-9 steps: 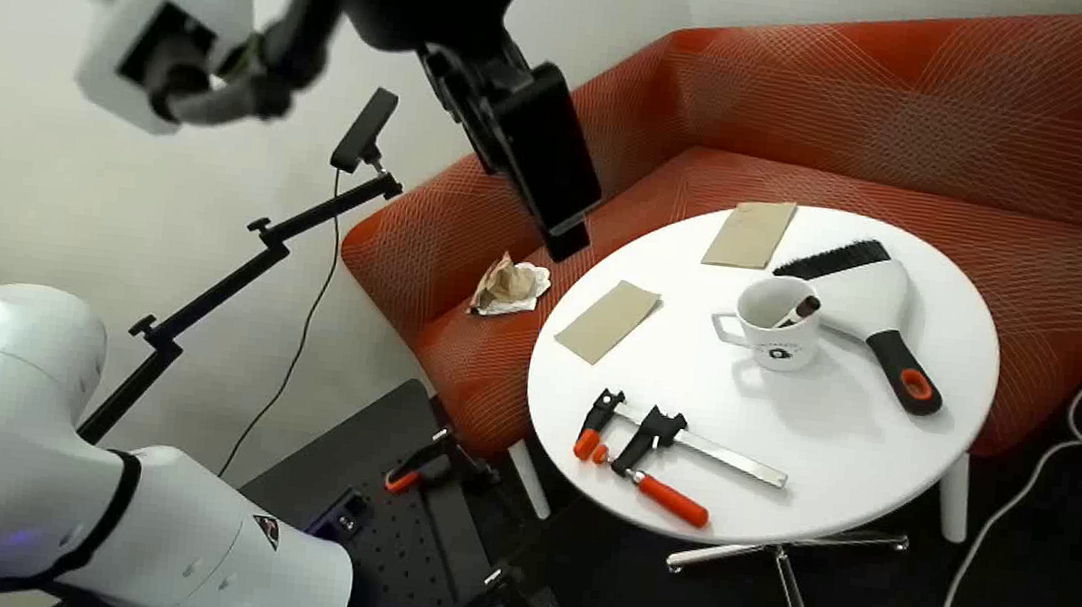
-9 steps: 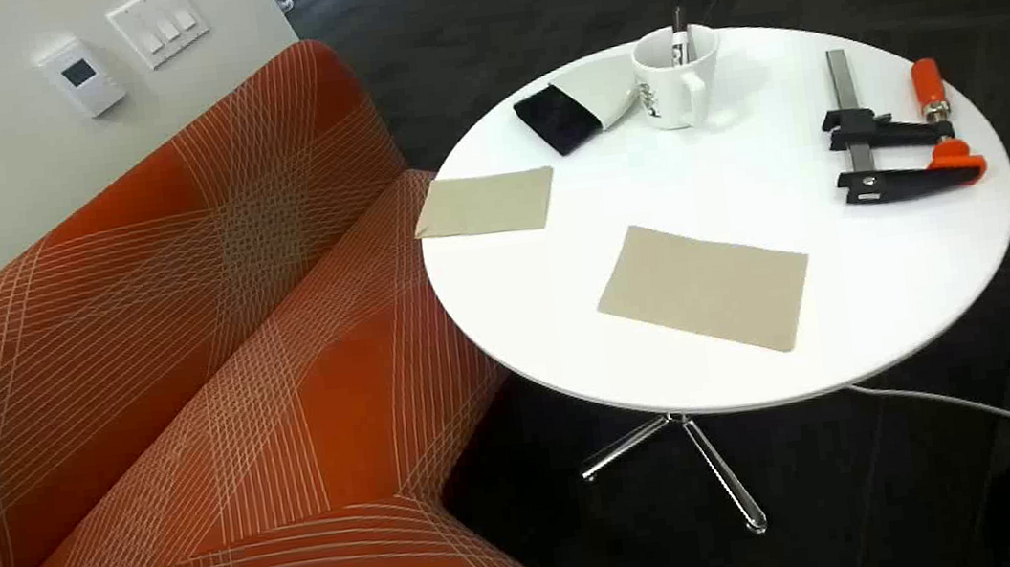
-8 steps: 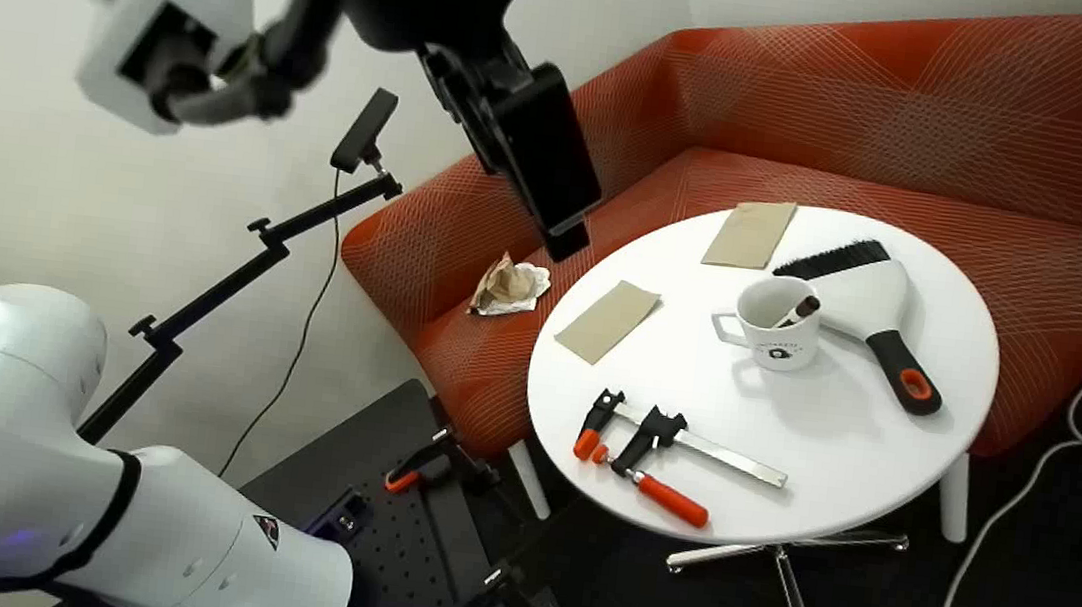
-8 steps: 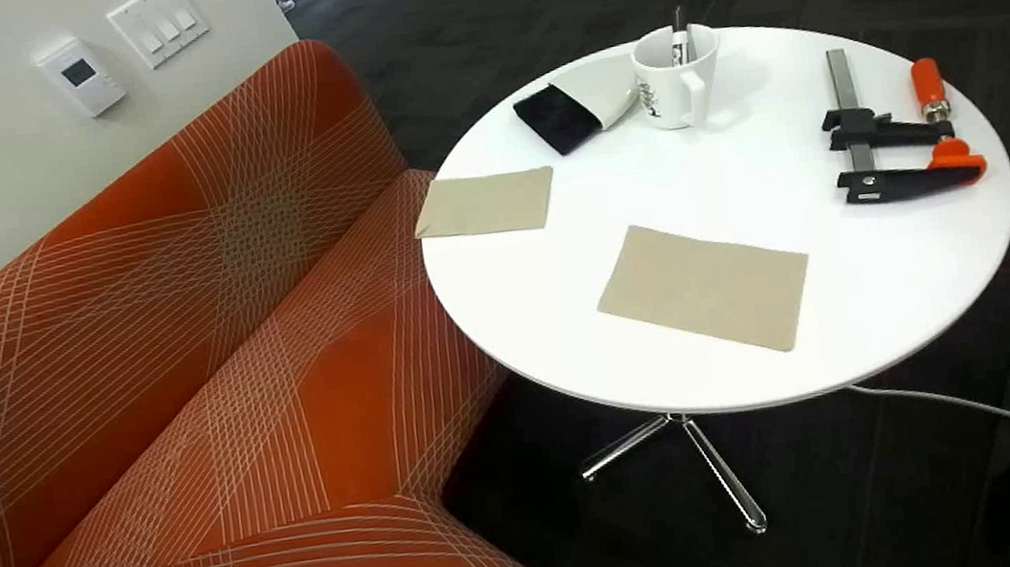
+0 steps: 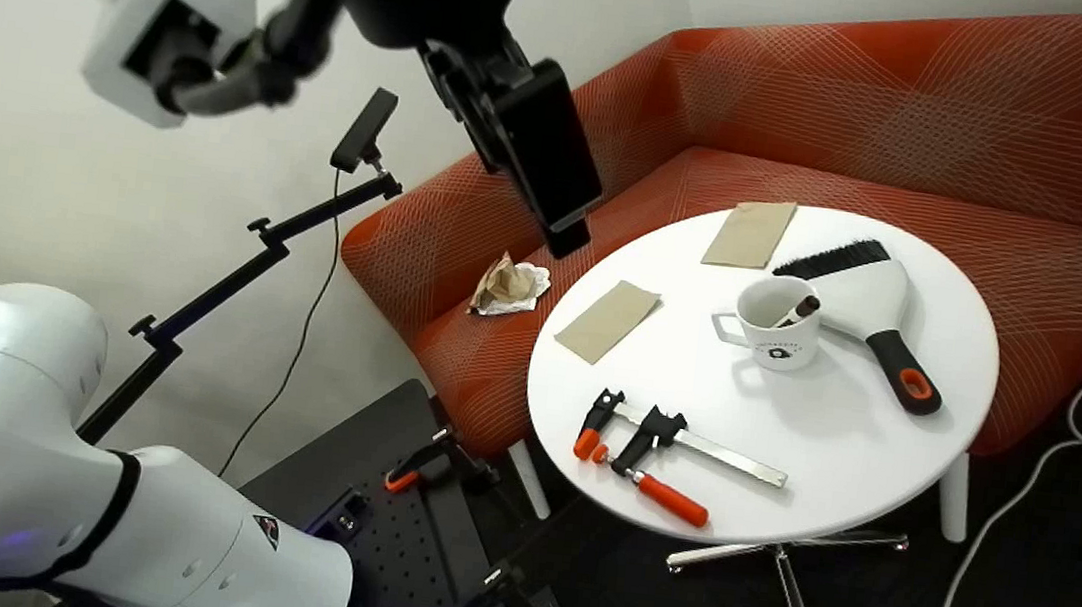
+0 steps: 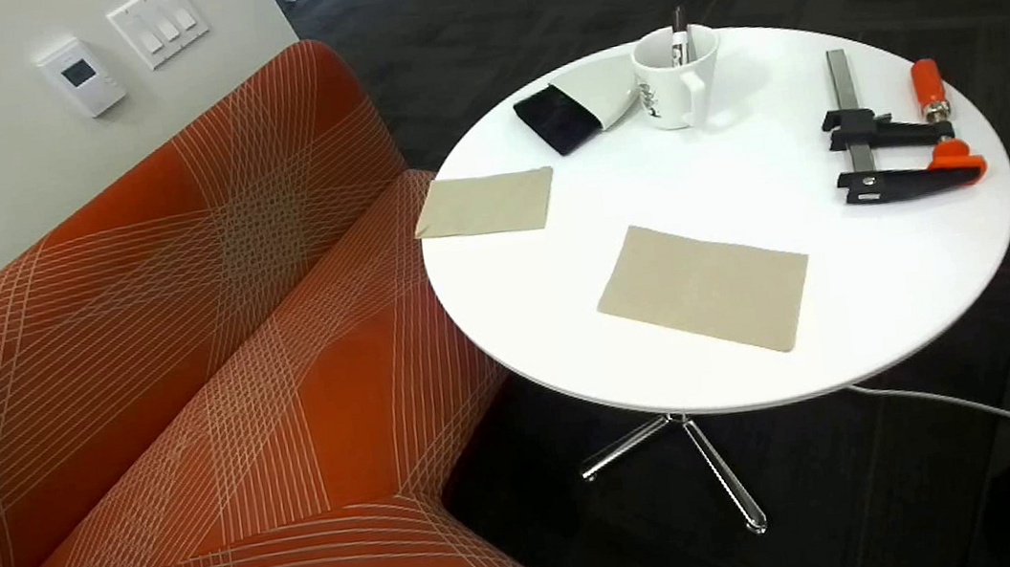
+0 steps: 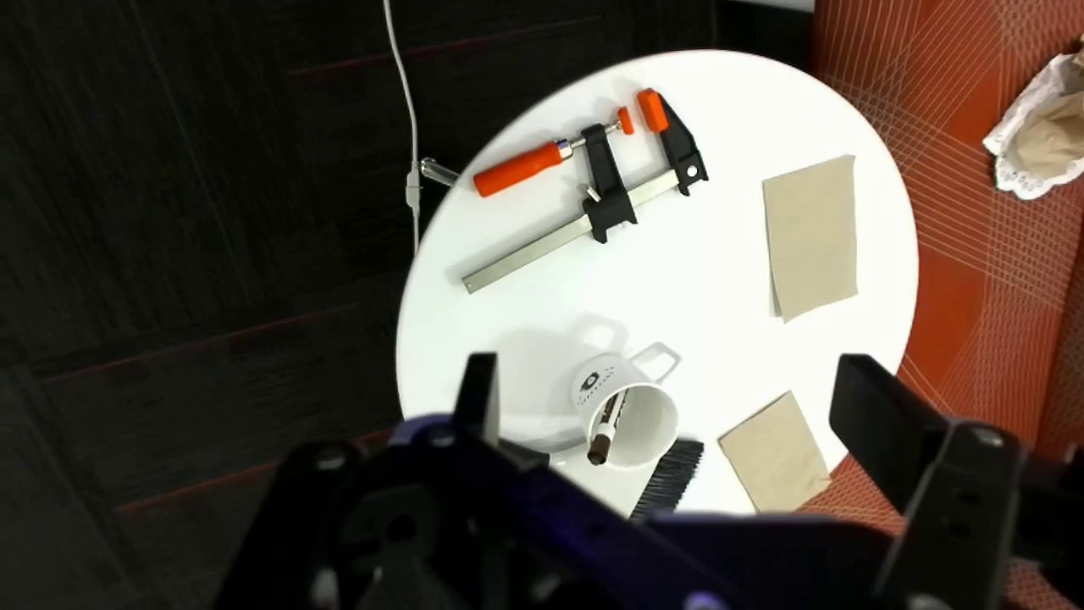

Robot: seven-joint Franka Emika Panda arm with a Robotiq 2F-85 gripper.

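Observation:
My gripper (image 7: 668,364) is open high above the round white table (image 5: 845,476), with nothing between its wide-apart fingers. In an exterior view only its dark finger (image 5: 547,148) shows clearly, seen against the couch just left of the table. Below it in the wrist view is a white mug (image 7: 648,424) with a brown-capped marker (image 7: 606,432) leaning inside. A hand brush (image 5: 868,298) with black bristles lies beside the mug, partly hidden by the gripper in the wrist view. Two tan napkins (image 6: 708,287) (image 6: 486,204) lie flat. A bar clamp with an orange handle (image 7: 518,169) rests near the table's edge.
An orange patterned couch (image 6: 285,378) borders the table. Crumpled paper (image 5: 508,285) sits on its seat. A jointed black camera stand (image 5: 222,280) rises beside the arm, and a white cable (image 5: 991,522) runs along the dark floor.
The arm has hardly moved in the exterior view. A person's feet have come into view in the far background. Objects on the table have not moved.

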